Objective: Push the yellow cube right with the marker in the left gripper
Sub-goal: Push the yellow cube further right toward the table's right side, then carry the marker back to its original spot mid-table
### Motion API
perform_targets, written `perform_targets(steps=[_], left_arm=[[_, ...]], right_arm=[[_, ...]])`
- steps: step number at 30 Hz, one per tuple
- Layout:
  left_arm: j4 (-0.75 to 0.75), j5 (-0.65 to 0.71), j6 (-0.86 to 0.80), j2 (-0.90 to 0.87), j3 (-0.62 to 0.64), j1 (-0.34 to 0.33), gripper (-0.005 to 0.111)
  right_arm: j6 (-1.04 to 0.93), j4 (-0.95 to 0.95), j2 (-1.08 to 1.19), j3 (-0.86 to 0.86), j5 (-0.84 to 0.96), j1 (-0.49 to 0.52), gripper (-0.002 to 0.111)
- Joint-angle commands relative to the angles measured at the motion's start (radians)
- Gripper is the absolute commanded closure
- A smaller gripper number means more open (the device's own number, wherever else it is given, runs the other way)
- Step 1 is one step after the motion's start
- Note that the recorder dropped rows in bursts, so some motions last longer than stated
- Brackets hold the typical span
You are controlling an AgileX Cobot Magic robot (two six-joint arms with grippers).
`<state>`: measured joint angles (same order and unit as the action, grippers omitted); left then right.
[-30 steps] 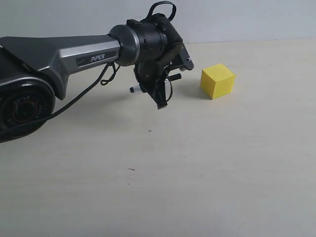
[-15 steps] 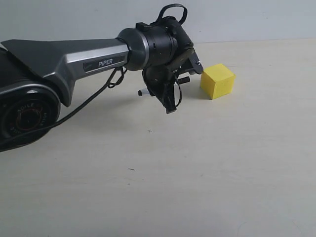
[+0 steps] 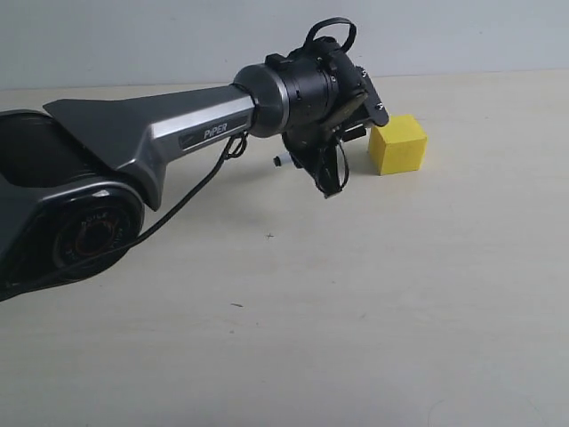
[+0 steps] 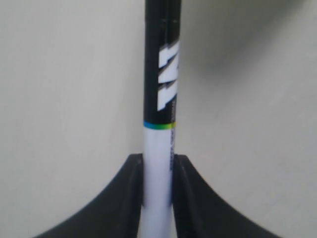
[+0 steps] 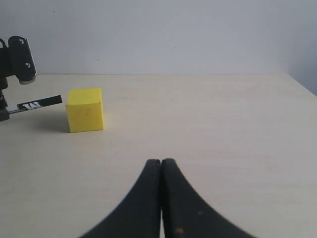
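Observation:
My left gripper (image 3: 327, 174) is shut on the marker (image 3: 283, 160), which lies level and crosswise in its fingers. The left wrist view shows both black fingers pressed on the white barrel, with the left gripper (image 4: 158, 159) low in that picture and the marker (image 4: 161, 74) running away from it, black capped end outward. The yellow cube (image 3: 397, 144) sits on the table just right of the gripper. In the right wrist view the marker (image 5: 40, 104) points its black end at the side of the yellow cube (image 5: 85, 110), touching or a hair apart. My right gripper (image 5: 161, 161) is shut on nothing, well short of the cube.
The beige tabletop (image 3: 373, 294) runs wide in front of and to the right of the cube. Its far edge meets a grey wall (image 5: 163, 34). The left arm's silver and grey body (image 3: 178, 133) with black cables spans the left side.
The left arm has swung right with the marker, closing the gap to the cube. The cube has shifted slightly right and turned to face more squarely.

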<state>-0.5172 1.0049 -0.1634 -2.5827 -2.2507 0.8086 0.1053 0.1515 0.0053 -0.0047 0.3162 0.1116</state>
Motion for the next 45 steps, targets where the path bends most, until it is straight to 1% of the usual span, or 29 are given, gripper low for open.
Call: perform_targets(steps=[1, 5, 8, 10, 14, 16, 17, 22, 26, 30, 34, 36, 39, 43, 45], left_arm=[[-0.031, 0.087, 0.014, 0.006, -0.008, 0.003, 0.107], [-0.046, 0.122, 0.01, 0.006, -0.008, 0.003, 0.107], [-0.044, 0.11, 0.01, 0.006, -0.008, 0.003, 0.107], [-0.019, 0.069, 0.01, 0.006, -0.008, 0.003, 0.107], [0.081, -0.076, 0.005, 0.004, -0.008, 0.008, 0.107], [0.074, -0.116, 0.038, -0.001, -0.008, 0.01, 0.107], [0.046, -0.116, 0.07, -0.004, -0.008, 0.01, 0.107], [0.004, -0.01, 0.098, -0.001, -0.008, 0.0, 0.107], [0.008, 0.121, 0.098, 0.026, -0.008, 0.002, 0.107], [0.094, 0.216, 0.091, 0.064, -0.008, 0.007, 0.107], [0.174, 0.216, 0.09, 0.112, -0.004, 0.007, 0.107], [0.224, 0.216, 0.093, 0.148, 0.04, 0.007, 0.107], [0.273, 0.216, 0.097, 0.214, 0.152, 0.008, 0.107], [0.268, 0.216, 0.175, 0.329, 0.352, 0.009, 0.107], [0.268, 0.152, 0.224, 0.403, 0.476, 0.009, 0.107]], right_arm=[[-0.001, 0.006, -0.005, 0.005, -0.009, 0.005, 0.108], [-0.001, 0.006, -0.005, 0.005, -0.009, 0.005, 0.108], [-0.001, 0.006, -0.005, 0.005, -0.009, 0.005, 0.108], [-0.001, 0.006, -0.005, 0.005, -0.009, 0.005, 0.108], [-0.001, 0.006, -0.005, 0.005, -0.009, 0.005, 0.108], [-0.001, 0.006, -0.005, 0.005, -0.009, 0.005, 0.108], [-0.001, 0.006, -0.005, 0.005, -0.009, 0.005, 0.108], [-0.001, 0.006, -0.005, 0.005, -0.009, 0.005, 0.108], [-0.001, 0.006, -0.005, 0.005, -0.009, 0.005, 0.108], [-0.001, 0.006, -0.005, 0.005, -0.009, 0.005, 0.108], [-0.001, 0.006, -0.005, 0.005, -0.009, 0.005, 0.108], [-0.001, 0.006, -0.005, 0.005, -0.009, 0.005, 0.108], [-0.001, 0.006, -0.005, 0.005, -0.009, 0.005, 0.108], [-0.001, 0.006, -0.005, 0.005, -0.009, 0.005, 0.108], [-0.001, 0.006, -0.005, 0.005, -0.009, 0.005, 0.108]])
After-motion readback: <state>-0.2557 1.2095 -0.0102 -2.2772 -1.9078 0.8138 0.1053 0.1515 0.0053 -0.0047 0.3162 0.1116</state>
